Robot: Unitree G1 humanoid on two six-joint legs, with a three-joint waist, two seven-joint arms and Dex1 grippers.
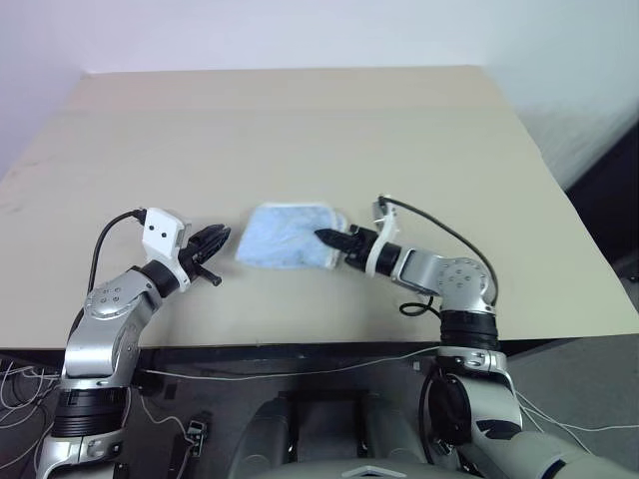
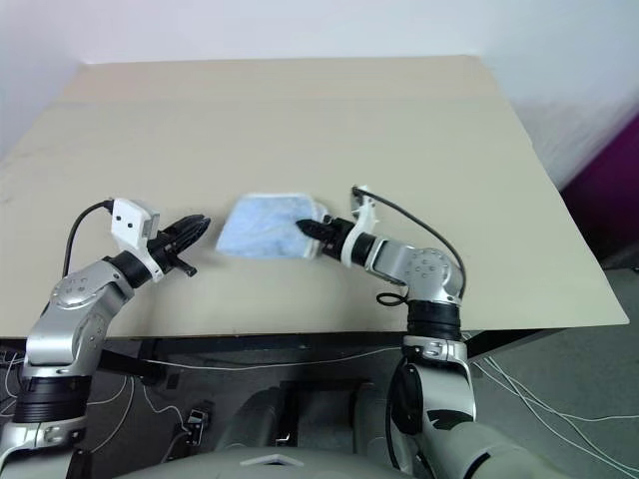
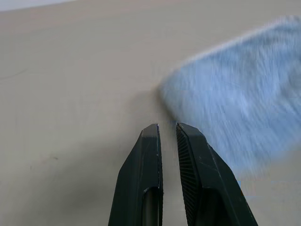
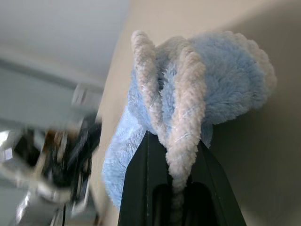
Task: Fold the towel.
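- Left pincer (image 1: 214, 242): fingers nearly together, holding nothing, just above the counter (image 1: 300, 130).
- Towel (image 1: 287, 238): already doubled, lying between the two pincers, just ahead of the left one's tips.
- Right pincer (image 1: 332, 239): clamped on the towel's white-hemmed edge, layers bunched between its fingers.
- Step, likely: moving the folded towel off to the right. Next: drag the gripped towel to the right, away from the left pincer.

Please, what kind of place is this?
Probably a lab or test room: a plain beige table against a white wall, loose cables below its edge, and one blue towel.
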